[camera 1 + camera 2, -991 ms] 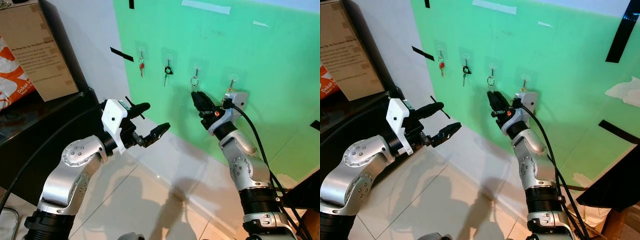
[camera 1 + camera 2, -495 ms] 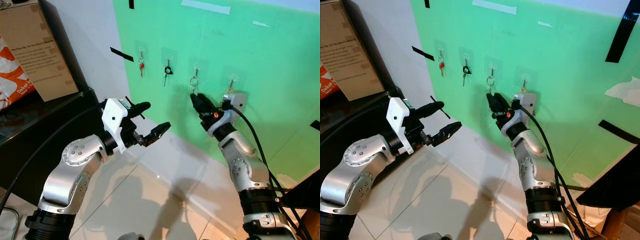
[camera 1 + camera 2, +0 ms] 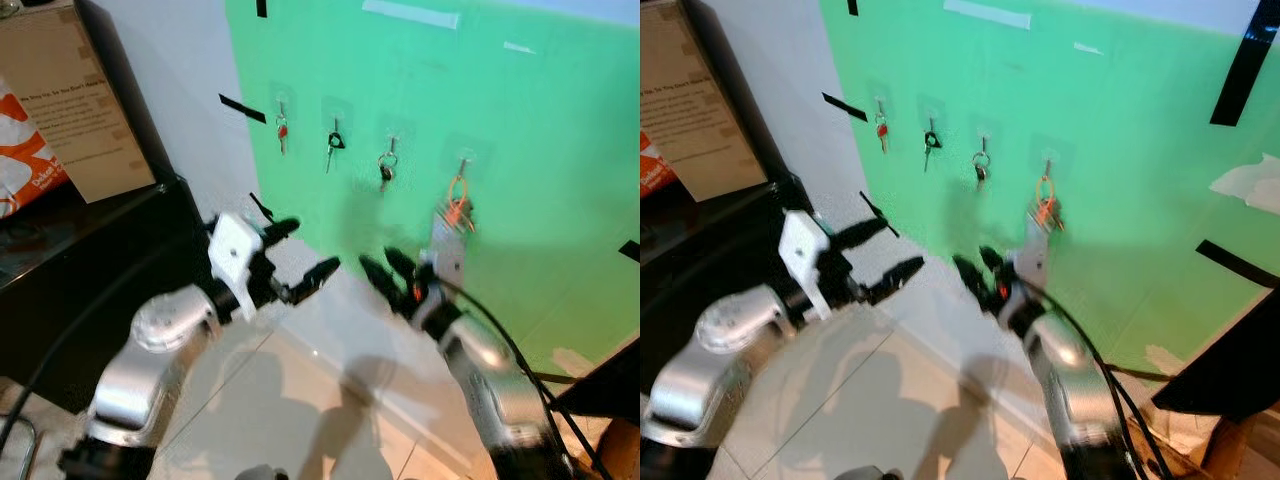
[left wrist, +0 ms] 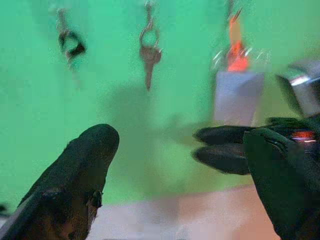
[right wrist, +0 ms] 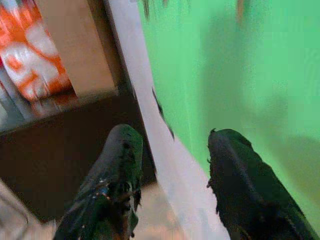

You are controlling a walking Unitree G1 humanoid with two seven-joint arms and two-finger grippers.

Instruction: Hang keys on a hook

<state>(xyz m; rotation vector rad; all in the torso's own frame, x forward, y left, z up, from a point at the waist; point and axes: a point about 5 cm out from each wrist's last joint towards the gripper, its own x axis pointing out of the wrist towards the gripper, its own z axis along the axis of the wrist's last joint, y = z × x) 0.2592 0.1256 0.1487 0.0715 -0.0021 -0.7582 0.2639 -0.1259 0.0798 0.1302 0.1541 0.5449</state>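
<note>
While your right claw [image 3: 385, 268] hangs open and empty below the green wall [image 3: 560, 120], the silver key [image 3: 385, 170] dangles on its hook [image 3: 391, 143]. Your left claw [image 3: 300, 255] gapes empty; its wrist view shows the orange tag [image 4: 236, 47] clearly.

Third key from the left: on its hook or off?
On. The key hangs by its ring from the hook on the green wall; the right hand is open, below it.

Head cameras look down at the green wall [image 3: 520, 120] (both wrist cameras face it closer).
</note>
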